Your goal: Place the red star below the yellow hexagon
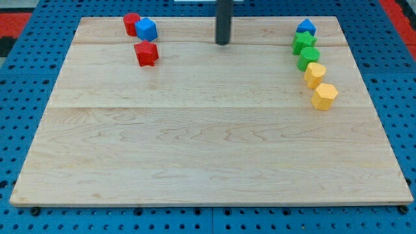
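Note:
The red star (147, 54) lies near the view's top left on the wooden board (208, 149). The yellow hexagon (324, 96) lies at the view's right, the lowest block of a column there. My tip (223, 43) is moving fast just over the board at the view's top centre, well to the right of the red star and well to the left of the yellow hexagon. It touches no block.
A red cylinder (132, 23) and a blue cube (146, 29) sit just above the red star. Above the hexagon stand a second yellow block (314, 75), a green block (308, 58), a green star (303, 42) and a blue block (306, 27).

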Controlling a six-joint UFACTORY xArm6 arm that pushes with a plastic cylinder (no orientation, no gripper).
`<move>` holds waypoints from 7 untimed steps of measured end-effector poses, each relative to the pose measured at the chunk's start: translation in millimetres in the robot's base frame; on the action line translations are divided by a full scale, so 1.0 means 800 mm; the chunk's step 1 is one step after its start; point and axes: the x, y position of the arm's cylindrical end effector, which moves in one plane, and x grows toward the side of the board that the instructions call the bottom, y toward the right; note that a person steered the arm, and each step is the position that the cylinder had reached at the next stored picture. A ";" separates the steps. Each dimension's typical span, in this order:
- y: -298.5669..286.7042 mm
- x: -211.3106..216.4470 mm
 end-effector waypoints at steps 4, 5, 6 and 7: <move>-0.130 0.044; -0.071 0.057; -0.059 0.115; -0.035 0.141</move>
